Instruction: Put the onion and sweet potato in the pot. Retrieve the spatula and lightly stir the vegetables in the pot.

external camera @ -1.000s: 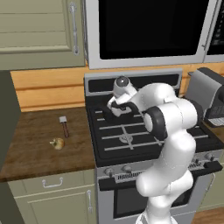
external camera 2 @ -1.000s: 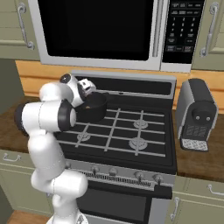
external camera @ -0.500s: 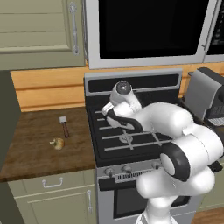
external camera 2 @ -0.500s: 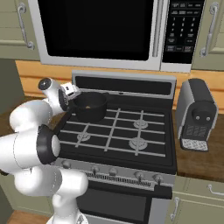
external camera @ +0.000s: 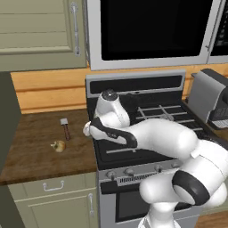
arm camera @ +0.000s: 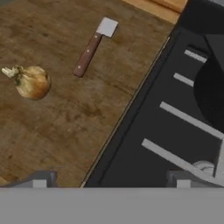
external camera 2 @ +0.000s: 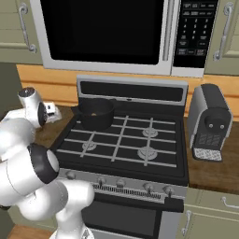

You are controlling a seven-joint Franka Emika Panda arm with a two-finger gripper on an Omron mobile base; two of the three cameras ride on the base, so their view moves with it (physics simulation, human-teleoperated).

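The stove (external camera 2: 122, 140) carries the pot (external camera 2: 95, 115) on its back-left burner, at about 10 o'clock from the stove's middle. Left of it the wooden surface (arm camera: 57, 118) holds the onion (arm camera: 31, 82) and, near it at roughly 1 o'clock in the hand view, the spatula (arm camera: 93, 45), the two apart. The pincer (arm camera: 109, 179) hangs over the stove's left edge, jaws wide open and empty.
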